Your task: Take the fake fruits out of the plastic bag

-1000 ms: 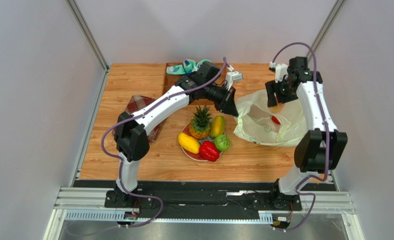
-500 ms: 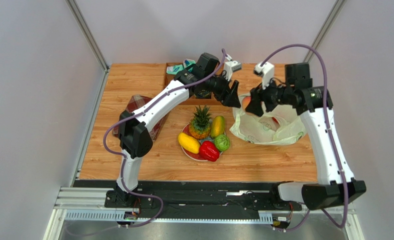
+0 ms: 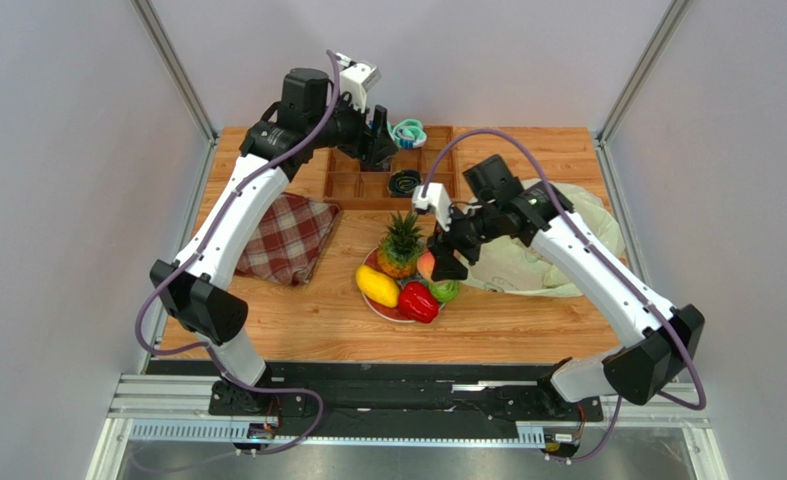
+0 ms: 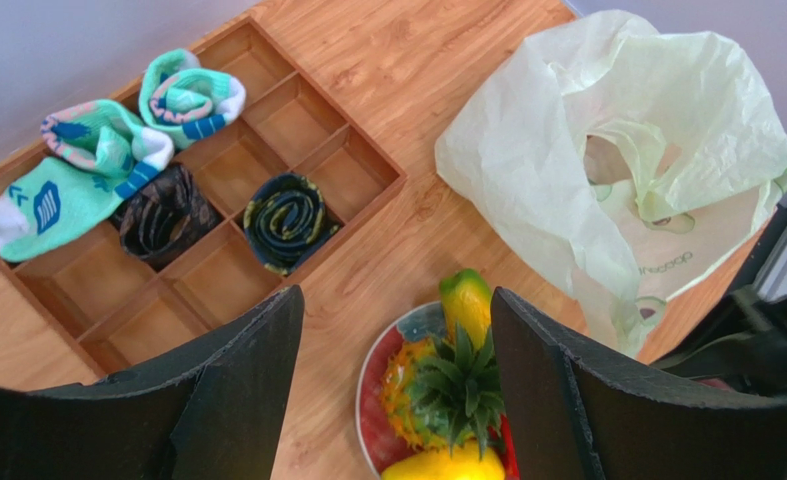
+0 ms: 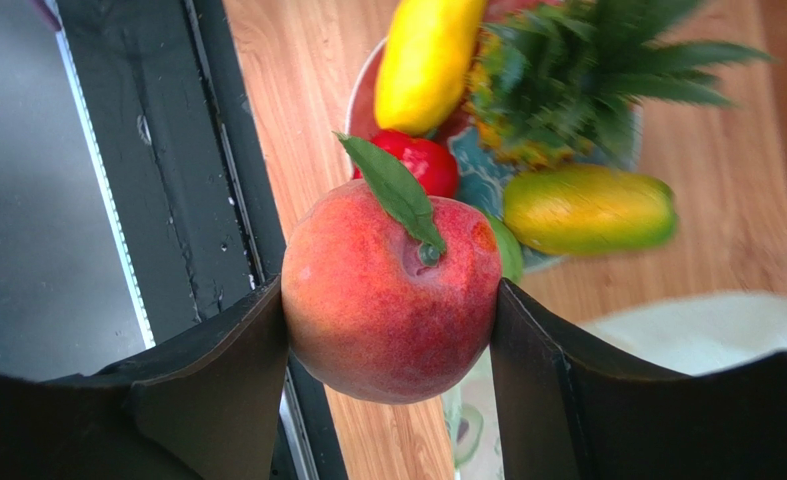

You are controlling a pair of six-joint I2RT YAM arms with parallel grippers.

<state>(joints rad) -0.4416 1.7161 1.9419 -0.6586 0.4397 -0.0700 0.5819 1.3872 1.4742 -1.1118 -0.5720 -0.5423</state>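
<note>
A red-orange peach (image 5: 387, 295) with a green leaf is clamped in my right gripper (image 5: 389, 330), which hangs over the plate (image 3: 366, 266) at its right side. The peach (image 3: 426, 263) hovers beside the pineapple (image 3: 399, 245). On the plate also lie a yellow fruit (image 3: 377, 286), a red pepper (image 3: 418, 301), a green round piece (image 3: 445, 291) and a yellow-green mango (image 5: 587, 208). The crumpled plastic bag (image 3: 552, 255) lies on the table right of the plate. My left gripper (image 3: 380, 148) is raised over the wooden organizer, open and empty, its fingers (image 4: 237, 390) spread wide.
A wooden compartment organizer (image 3: 362, 182) at the back holds a dark rolled sock (image 3: 403, 183), with teal-and-white socks (image 3: 405, 132) behind it. A red plaid cloth (image 3: 287, 237) lies left of the plate. Grey walls enclose the table on the back and both sides.
My left gripper let go of the bag, opened and swung back-left to above the organizer. My right gripper carried the peach out of the bag and leftward to the plate.
</note>
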